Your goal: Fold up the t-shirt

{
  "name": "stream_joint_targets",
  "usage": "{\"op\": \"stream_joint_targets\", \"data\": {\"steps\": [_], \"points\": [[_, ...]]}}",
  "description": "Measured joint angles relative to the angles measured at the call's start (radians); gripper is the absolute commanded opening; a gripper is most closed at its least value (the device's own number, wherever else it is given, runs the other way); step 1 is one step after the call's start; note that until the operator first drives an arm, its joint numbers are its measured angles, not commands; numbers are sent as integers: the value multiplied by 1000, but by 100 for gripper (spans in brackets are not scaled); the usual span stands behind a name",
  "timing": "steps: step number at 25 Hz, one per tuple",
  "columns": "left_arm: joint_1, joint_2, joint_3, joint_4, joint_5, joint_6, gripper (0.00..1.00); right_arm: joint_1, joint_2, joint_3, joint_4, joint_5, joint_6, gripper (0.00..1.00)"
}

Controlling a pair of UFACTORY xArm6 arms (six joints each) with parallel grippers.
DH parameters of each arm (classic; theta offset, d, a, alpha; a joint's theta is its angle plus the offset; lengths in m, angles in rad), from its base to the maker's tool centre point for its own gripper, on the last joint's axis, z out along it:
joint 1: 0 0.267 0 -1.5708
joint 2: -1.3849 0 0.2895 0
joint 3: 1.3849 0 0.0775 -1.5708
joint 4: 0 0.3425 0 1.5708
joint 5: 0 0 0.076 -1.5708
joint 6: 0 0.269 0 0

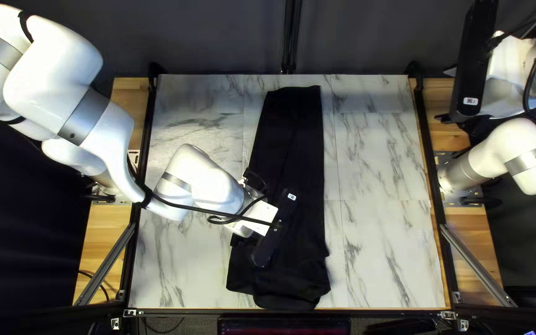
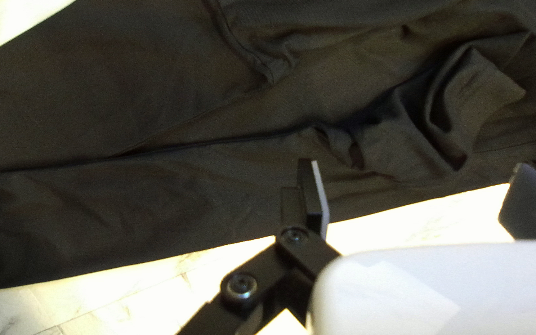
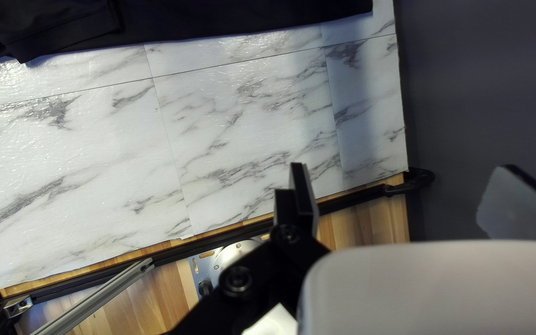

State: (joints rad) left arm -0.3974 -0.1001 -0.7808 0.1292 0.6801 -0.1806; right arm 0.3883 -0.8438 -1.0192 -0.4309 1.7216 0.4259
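T-shirt (image 1: 290,142): dark cloth, lay on the table as a long narrow strip running from 12 o'clock, at the far edge, down toward 6 o'clock, slightly narrower at the far end and rumpled at the near end.
Loose fold (image 2: 460,105): stood up in a crumpled ridge on the shirt, ahead of the left gripper (image 1: 257,201).
Left fingers (image 2: 312,198): released, spread wide, over the shirt's border; whether they touched the cloth, I could not tell.
Left arm (image 1: 200,177): reached in from 9 o'clock, its wrist over the shirt's 8 o'clock side.
Table (image 1: 383,248): marble-patterned top, showing on both sides of the shirt.
Right gripper (image 1: 449,96): hung toward 2 o'clock, well apart from the shirt.
Right fingers (image 3: 303,198): also released, parted wide.
Black rail (image 3: 348,200): ran beside the marble at 3 o'clock, wooden boards (image 1: 469,236) just outside it.
Dark curtain (image 1: 218,43): hung behind the table at 12 o'clock.
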Motion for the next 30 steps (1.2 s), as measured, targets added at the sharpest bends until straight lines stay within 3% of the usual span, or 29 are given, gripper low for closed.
{"op": "stream_joint_targets", "data": {"steps": [5,10,19,25,30], "points": [[-10,-21,17,-135,66,-216,100,0,0,0,0,0,0,100],[-32,45,-61,-226,116,-327,100,0,0,0,0,0,0,100],[-24,59,-59,-263,106,-311,100,0,0,0,0,0,0,100],[11,63,26,-438,-15,-254,100,0,0,0,0,0,0,100],[16,143,44,-599,-137,-167,100,0,0,0,0,0,0,100]]}}
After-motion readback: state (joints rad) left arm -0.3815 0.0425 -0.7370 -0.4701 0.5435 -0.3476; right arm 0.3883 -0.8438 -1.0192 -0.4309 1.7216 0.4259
